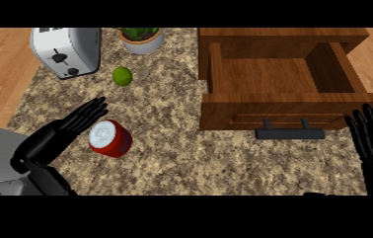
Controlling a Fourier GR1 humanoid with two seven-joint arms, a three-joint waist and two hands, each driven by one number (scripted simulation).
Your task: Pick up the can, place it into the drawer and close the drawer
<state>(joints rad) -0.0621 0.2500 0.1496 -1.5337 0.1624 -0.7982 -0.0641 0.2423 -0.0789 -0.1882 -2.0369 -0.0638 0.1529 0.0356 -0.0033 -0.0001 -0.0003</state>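
Now: can (pixel 110 138) just right of left hand (pixel 64 128) (fingers straight, not curled round it).

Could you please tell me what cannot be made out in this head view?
- Right hand: palm cut off by the right edge; only straight fingers show.
- Can: label too small to read; contact with the open left hand beside it is unclear.
- Potted plant: leaves cut off by the top edge.
- Toaster: its far end cut off there too.
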